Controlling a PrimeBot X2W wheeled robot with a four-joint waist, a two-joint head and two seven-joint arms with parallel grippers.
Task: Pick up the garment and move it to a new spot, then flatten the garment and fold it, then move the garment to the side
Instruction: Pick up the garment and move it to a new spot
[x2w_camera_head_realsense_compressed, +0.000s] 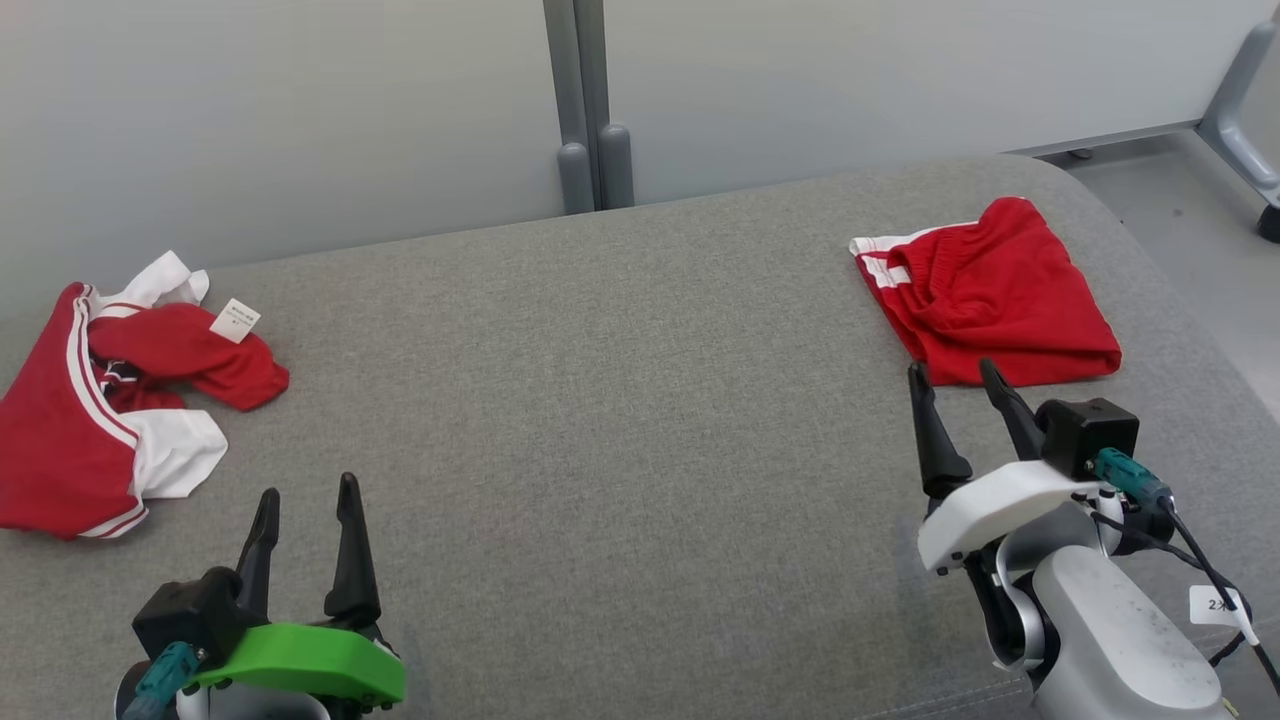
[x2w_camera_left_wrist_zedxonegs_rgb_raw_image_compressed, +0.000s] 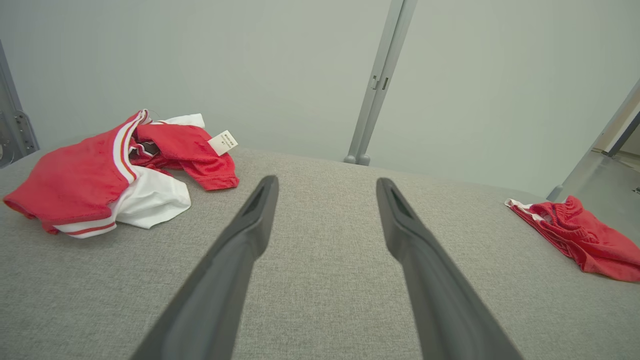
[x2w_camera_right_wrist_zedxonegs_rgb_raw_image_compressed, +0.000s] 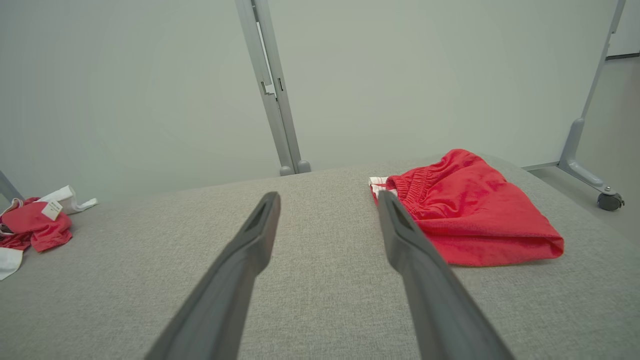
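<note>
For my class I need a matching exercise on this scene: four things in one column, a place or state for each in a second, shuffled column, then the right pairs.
Things
1. crumpled garment
2. folded shorts
3. left gripper
4. right gripper

Places and states
A. open, on a white mount
B. lying flat and neat at the right
C. open, on a green mount, over bare grey fabric
D. bunched at the left, white tag showing

Pairs: 1-D, 2-B, 3-C, 4-A
</note>
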